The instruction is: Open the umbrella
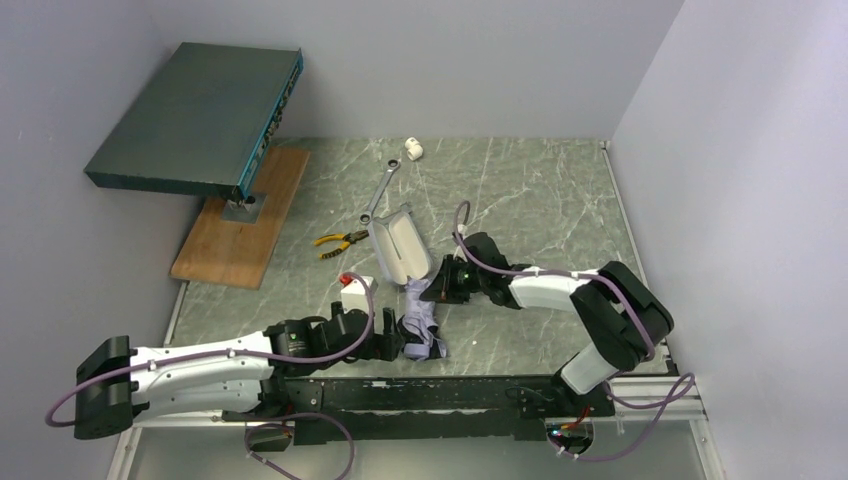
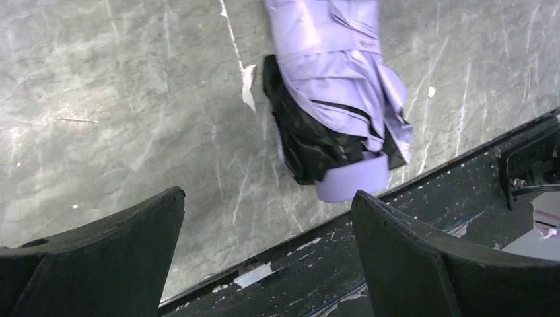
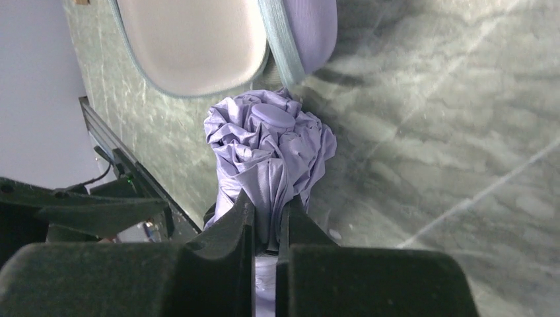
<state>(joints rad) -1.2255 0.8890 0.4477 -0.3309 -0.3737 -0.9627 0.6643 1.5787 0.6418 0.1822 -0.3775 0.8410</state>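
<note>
The umbrella (image 1: 420, 320) lies folded on the marble table between the two arms, its lilac canopy bunched and creased. My right gripper (image 3: 267, 205) is shut on the canopy fabric near the crumpled tip end (image 3: 267, 142). In the top view the right gripper (image 1: 437, 290) sits at the umbrella's far end. My left gripper (image 2: 267, 198) stands wide open just short of the umbrella's lilac handle (image 2: 350, 181), with nothing between its fingers. Black lining shows beside the folded canopy (image 2: 337, 86). The left gripper (image 1: 400, 345) is at the near end.
The open lilac case (image 1: 398, 243) lies just beyond the umbrella, and its pale lining (image 3: 191, 39) fills the top of the right wrist view. Pliers (image 1: 340, 242), a wrench (image 1: 382, 190), a white box (image 1: 357, 293) and a wooden board (image 1: 240, 220) lie to the left. A black rail (image 2: 396, 218) runs along the front edge.
</note>
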